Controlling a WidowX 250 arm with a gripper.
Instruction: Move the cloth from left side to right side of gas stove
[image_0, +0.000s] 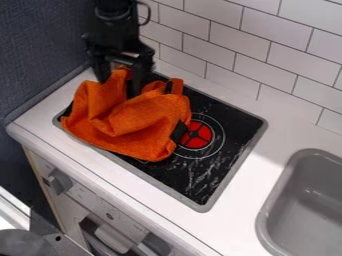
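Camera view, jaws: gripper (120, 86) spread, orange cloth (137, 117) peaking between.
Cloth: crumpled, deeply folded, black tag (179, 131), on stove's left.
Stove (234, 122): marbled black and red burner (197, 134) showing rightward, to gray rim (235, 167).
Edges: tiled wall (267, 55) behind, sink (265, 207) right.

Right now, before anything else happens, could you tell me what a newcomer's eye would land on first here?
Most likely the bright orange cloth, bunched over the left part of the black stove top. Next would come the red burner disc, just right of the cloth, and the black tool at the upper left, down at the cloth's far edge.
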